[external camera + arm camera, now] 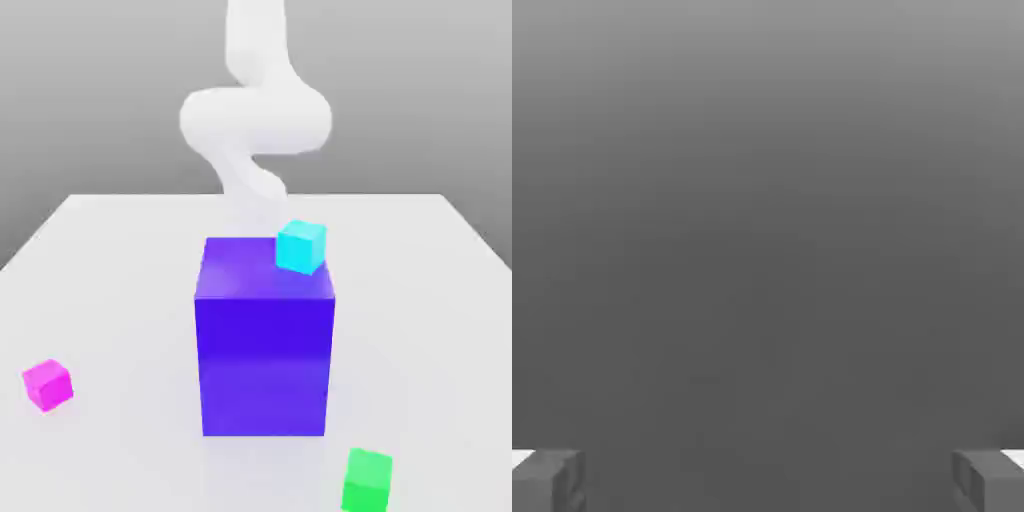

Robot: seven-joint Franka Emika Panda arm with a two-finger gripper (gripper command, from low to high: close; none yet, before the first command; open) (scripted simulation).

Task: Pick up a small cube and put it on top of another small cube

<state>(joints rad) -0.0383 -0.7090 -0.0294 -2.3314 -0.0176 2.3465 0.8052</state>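
The white arm [255, 120] is rising at the far side of the table [110, 260], its bulky links curling behind the big blue block [265, 345]. The block is standing upright near the middle of the table, and a small cyan cube [301, 246] is sitting on its top face, at the far corner toward the exterior view's right.

The pink cube [47, 384] is lying on the table toward the exterior view's left, slightly farther from the camera than the block's front face and well apart from it. The green cube [367, 480] is resting on the table at the near edge, toward the exterior view's right of the block and just in front of it. The two small cubes are lying far apart, with the block between them — nothing is touching either one.

In the hand view, the gripper [768, 482] is showing both fingertips [547, 480] spread wide at opposite edges of the picture, with nothing between them — released, and facing a plain grey background.
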